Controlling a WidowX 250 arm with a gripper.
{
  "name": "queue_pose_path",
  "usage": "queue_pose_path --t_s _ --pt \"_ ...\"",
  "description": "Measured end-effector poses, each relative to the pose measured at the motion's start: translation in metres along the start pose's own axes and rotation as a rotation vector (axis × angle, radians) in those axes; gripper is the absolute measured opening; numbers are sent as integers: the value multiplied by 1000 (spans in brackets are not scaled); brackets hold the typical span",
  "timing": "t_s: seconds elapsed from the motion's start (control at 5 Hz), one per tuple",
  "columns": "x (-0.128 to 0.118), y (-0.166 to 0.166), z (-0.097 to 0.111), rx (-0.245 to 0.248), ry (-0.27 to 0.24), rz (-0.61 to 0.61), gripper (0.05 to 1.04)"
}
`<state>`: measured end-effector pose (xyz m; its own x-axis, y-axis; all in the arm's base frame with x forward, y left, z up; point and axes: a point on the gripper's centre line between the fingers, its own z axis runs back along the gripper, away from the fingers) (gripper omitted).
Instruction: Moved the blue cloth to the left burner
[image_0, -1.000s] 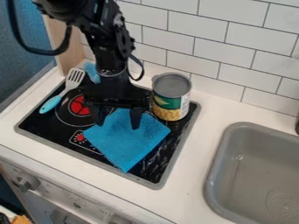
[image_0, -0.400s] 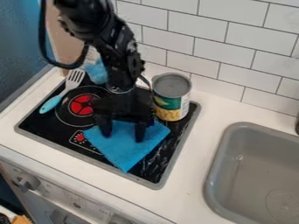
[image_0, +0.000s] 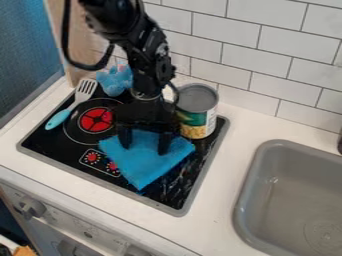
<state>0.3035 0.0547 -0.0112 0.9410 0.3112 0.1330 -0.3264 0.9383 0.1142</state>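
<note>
The blue cloth lies on the black stove top, one corner near its front edge. The gripper has its fingers spread apart at the cloth. Farther back, a spatula lies by the left edge and a food can stands at the back right corner.

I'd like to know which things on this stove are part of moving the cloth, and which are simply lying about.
For the job: blue cloth; gripper; left burner.
Lying about: spatula; can; light-blue object behind the burner.
</note>
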Motion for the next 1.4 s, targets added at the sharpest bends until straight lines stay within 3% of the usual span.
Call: queue_pose_path --t_s 0.2,0.8,1.2,1.4 --pt "18 11 -3 27 -21 76 1001" --pt "58 59 -12 83 -20 288 999" --pt "82 68 -15 84 -21 347 1001" --pt "81 67 -15 55 -15 366 1001"
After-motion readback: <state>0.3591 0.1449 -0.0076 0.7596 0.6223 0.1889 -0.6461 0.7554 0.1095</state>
